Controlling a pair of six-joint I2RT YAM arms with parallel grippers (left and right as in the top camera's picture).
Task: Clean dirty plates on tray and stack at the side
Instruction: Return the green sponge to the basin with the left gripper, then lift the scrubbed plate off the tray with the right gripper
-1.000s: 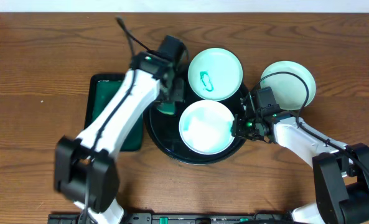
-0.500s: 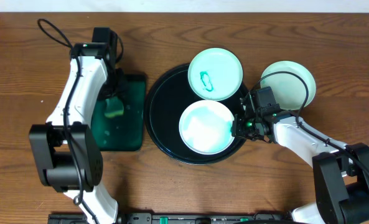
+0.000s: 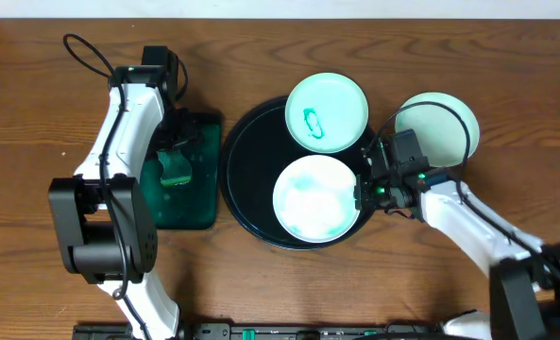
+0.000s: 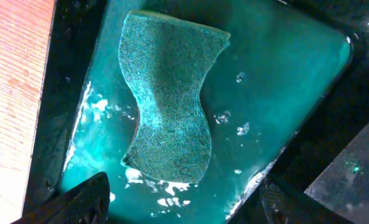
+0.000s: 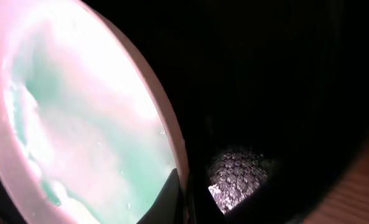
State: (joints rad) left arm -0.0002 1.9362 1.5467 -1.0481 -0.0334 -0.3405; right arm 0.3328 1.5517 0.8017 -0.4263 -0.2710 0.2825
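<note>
Left tool (image 4: 183,202) gapes wide, pointing down; right tool (image 3: 363,193) is pinched shut.

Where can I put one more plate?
The black tray's left half is bare, between the green tray and its smeared plate and front plate. The table's far left, past the green tray, is bare too. Crowded: the right side, where the right gripper pinches the front plate near a third plate.

No readable text, labels, brands or numbers are showing in any view. The dirty plates (image 3: 315,196), the tray (image 3: 246,175), the green tray (image 3: 193,203) and the sponge (image 4: 165,99) are all showing blank surfaces. The arms' housings are showing no legible markings at this resolution either.
</note>
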